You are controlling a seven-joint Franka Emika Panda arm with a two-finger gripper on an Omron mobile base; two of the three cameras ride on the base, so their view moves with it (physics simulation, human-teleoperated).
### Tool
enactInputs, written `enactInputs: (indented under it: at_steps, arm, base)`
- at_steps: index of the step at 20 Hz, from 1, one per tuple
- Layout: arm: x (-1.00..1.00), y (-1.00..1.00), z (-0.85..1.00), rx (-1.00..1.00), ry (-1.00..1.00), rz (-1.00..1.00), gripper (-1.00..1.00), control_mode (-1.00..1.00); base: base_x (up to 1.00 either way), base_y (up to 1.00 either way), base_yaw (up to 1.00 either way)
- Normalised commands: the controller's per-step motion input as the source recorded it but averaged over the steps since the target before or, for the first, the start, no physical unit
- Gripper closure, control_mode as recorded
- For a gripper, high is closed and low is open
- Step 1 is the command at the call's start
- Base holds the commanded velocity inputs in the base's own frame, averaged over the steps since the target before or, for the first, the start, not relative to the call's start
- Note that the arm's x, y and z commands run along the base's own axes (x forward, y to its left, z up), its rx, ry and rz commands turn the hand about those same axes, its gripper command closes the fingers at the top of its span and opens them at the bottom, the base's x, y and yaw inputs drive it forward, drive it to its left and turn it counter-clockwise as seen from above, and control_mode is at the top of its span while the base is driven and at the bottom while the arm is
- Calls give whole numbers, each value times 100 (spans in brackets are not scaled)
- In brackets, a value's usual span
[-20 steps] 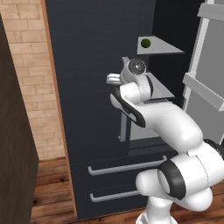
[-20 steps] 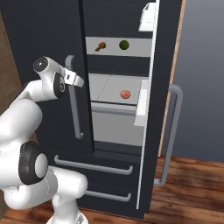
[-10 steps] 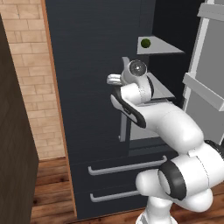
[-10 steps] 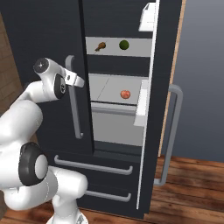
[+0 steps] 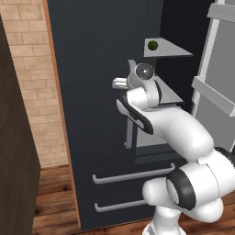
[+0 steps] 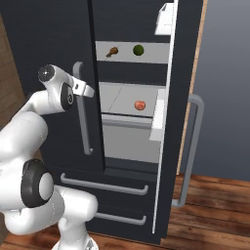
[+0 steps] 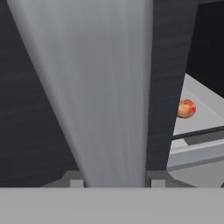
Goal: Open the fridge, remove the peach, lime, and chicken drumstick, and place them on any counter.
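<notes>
Wooden floorboards (image 6: 215,205) and a brick wall (image 5: 27,69) frame the dark fridge (image 5: 92,92) we stand before. Its right door (image 6: 183,97) hangs open, while its left door (image 6: 49,39) is closed in front of us. On the upper shelf (image 6: 146,49) we see the chicken drumstick (image 6: 113,51) lying near the lime (image 6: 138,49), the two apart from each other. One shelf lower, the peach (image 6: 140,105) sits alone on the pale grey shelf (image 6: 122,97); in the hand view we glimpse it past the door's edge. Our gripper (image 6: 86,91) is at the left door's grey vertical handle (image 6: 83,122), near its upper end, and in the hand view that bar runs up between our two finger tips (image 7: 75,183), so we take the grip as clamped on the handle. Below the doors, two drawers (image 6: 105,185) with horizontal grey handles are closed. A dark brown cabinet (image 5: 13,160) stands at the far left of the left base view.
</notes>
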Motion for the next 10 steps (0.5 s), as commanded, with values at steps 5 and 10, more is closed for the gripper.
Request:
enactInputs:
  at_steps: [5,10]
  arm:
    - [-72,8,0,0,-3,0,100,-100]
    - [-100,16,0,0,-8,0,100,-100]
  base:
    - [0,0,0]
    - [0,0,0]
